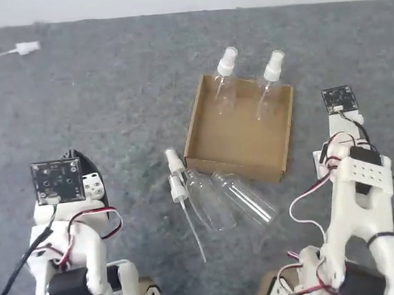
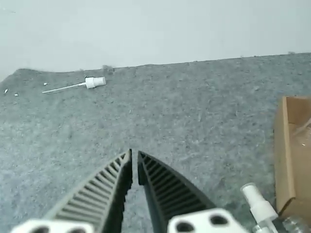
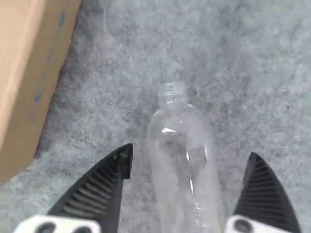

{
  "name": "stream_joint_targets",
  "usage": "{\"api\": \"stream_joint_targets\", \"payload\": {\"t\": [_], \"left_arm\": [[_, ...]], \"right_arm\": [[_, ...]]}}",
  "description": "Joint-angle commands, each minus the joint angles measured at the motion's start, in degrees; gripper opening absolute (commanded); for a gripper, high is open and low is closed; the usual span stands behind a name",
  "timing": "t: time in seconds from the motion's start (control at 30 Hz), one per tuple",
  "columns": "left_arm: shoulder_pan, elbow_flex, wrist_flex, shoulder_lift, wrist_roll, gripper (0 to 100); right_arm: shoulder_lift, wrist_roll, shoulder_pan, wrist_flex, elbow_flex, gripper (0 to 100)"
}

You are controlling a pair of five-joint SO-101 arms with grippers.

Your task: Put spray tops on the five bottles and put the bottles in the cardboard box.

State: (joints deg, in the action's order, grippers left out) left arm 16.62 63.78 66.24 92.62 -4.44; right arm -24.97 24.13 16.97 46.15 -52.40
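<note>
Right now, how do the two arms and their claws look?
The left arm and right arm are white plastic with black motors and loose red, white and black wires. The left claw and right claw each have dark, ribbed fingers tapering to points, on white mounts with round holes.

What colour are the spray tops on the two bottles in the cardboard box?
White spray tops, best seen in the high view.

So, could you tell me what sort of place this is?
Probably a robotics lab or hobby bench: a grey carpet-like tabletop, a plain pale wall behind it, and white plastic robot arms with exposed wiring.
</note>
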Motion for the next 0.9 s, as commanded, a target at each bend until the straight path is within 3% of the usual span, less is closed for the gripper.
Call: {"api": "stream_joint_targets", "payload": {"t": [0.0,0.2,0.37,0.87], "left_arm": [[0.0,-0.7,-1.1,1.4,-0.4,1],[0.0,3.6,-1.3,12.2,-0.2,1],[0.0,9.2,-5.0,11.1,-0.2,1],[0.0,32.8,-16.2,11.0,-0.2,1]], "right_arm": [[-8.9,-1.0,-0.3,3.0,3.9,26.5],[-24.1,-1.1,-0.7,6.9,-0.4,10.3],[-40.0,-1.1,-0.6,9.4,-8.4,3.1],[-77.0,-0.5,-0.3,15.0,-34.3,1.7]]}}
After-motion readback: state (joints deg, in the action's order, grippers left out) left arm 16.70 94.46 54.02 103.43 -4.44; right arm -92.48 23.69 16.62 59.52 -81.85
